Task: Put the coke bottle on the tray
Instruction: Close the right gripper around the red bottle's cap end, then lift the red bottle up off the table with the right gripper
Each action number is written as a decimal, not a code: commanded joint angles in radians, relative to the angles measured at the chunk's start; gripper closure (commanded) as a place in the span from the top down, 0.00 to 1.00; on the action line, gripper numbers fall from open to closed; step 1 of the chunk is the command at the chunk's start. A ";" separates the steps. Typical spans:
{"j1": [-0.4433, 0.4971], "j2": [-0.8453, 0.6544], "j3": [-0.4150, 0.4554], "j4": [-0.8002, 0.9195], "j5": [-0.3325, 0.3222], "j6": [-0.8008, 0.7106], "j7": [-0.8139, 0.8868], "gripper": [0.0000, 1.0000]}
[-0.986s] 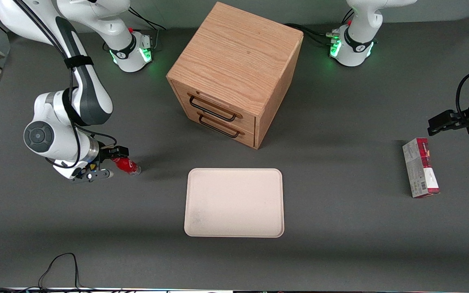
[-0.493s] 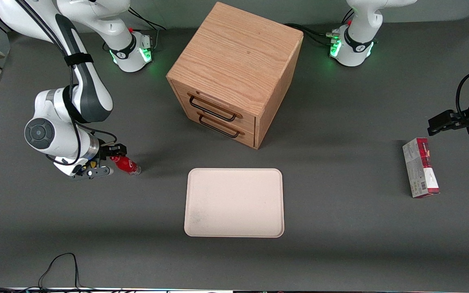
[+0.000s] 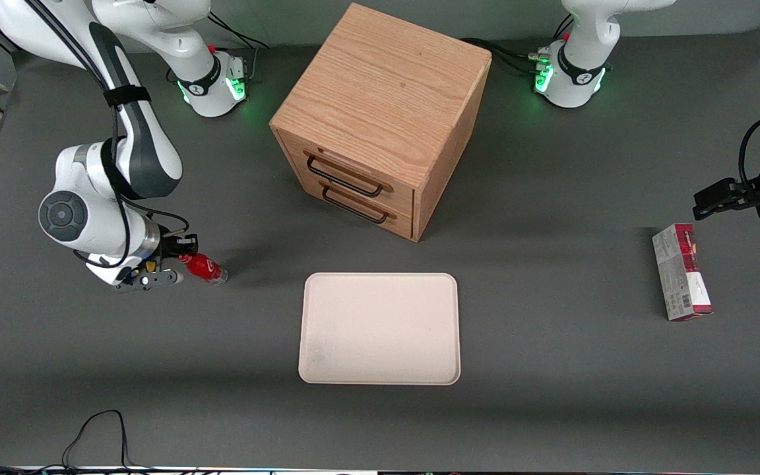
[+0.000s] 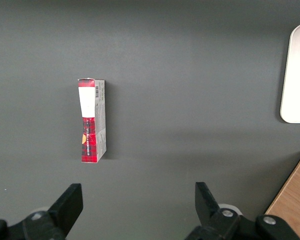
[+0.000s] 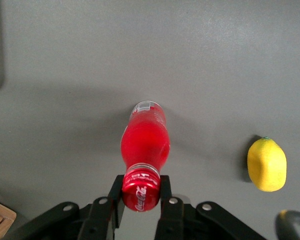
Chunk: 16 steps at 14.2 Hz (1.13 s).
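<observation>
I had the claw (image 3: 170,262) well above the bench (image 3: 551,409), toward the working arm's end, with its fingers (image 5: 165,192) closed narrow on the cap of the bottle (image 3: 205,266). The step in hand, as I judged it, was to lift the bottle and carry it to the tray (image 3: 380,328). The grip sat only on the cap, so I reckoned the body could swing or slip: the safest course was a slow, straight lift until the base was free of the bench, then a level move toward the tray, high enough to pass its low rim, and no release until the base was resting on the flat. From the wrist, the bottle (image 5: 145,145) ran out from the claw (image 5: 140,192), cap between the fingers and clear base farthest from them; I could not tell whether the base was touching the bench. A lemon (image 5: 266,164) lay near the bottle, apart from it. The tray was empty, well apart from the bottle, nearer the front edge of the bench, in front of the cabinet (image 3: 380,119).
</observation>
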State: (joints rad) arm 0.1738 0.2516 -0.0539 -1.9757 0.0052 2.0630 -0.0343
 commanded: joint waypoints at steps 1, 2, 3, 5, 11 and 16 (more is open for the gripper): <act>0.004 -0.032 -0.006 -0.011 -0.010 0.005 -0.010 0.00; 0.004 -0.044 -0.004 0.010 -0.010 -0.012 -0.001 0.00; 0.006 -0.057 -0.004 0.053 -0.007 -0.082 0.005 0.00; 0.006 -0.064 -0.004 0.197 0.001 -0.283 0.023 0.00; -0.001 -0.003 -0.004 0.669 0.002 -0.760 0.022 0.00; -0.001 0.112 0.000 0.880 0.002 -0.877 0.054 0.00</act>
State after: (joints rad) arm 0.1729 0.2847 -0.0560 -1.2030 0.0054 1.2310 -0.0230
